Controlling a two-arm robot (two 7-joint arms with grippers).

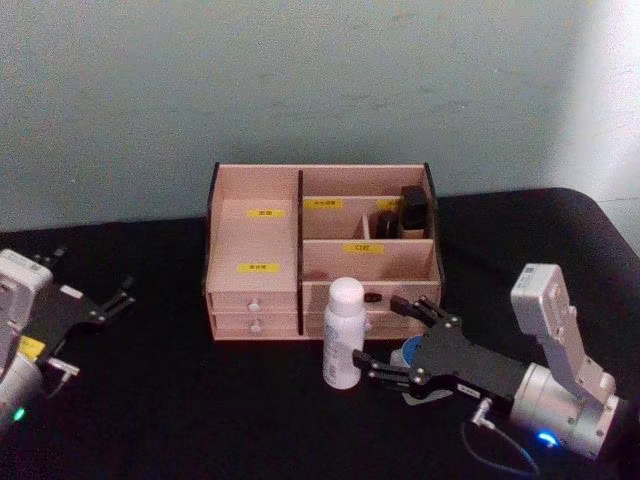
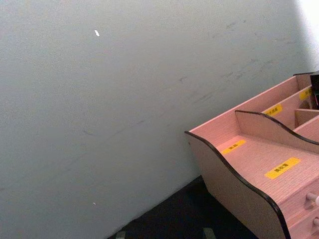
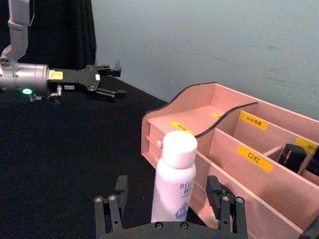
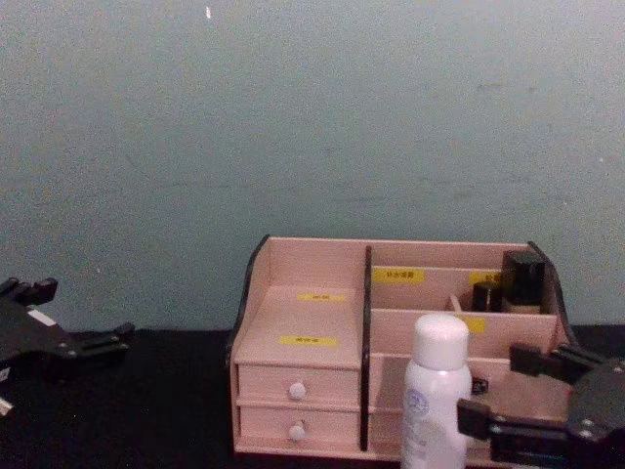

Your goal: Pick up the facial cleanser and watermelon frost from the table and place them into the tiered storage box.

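Note:
The facial cleanser (image 1: 343, 335), a tall white bottle, stands upright on the black table just in front of the tiered storage box (image 1: 255, 255). My right gripper (image 1: 383, 335) is open at the bottle's right side, low over the table. In the right wrist view the bottle (image 3: 174, 174) stands in line with the gap between the two fingers (image 3: 219, 199), at their tips. The watermelon frost (image 1: 407, 353) shows as a bit of blue lid under the right gripper's fingers, mostly hidden. My left gripper (image 1: 100, 305) hangs open at the far left.
Small dark bottles (image 1: 412, 210) stand in the box's upper right compartments. Two white-knobbed drawers (image 1: 252, 300) face me. A pale wall rises close behind the box. The cleanser (image 4: 437, 391) and the right gripper (image 4: 503, 391) sit low in the chest view.

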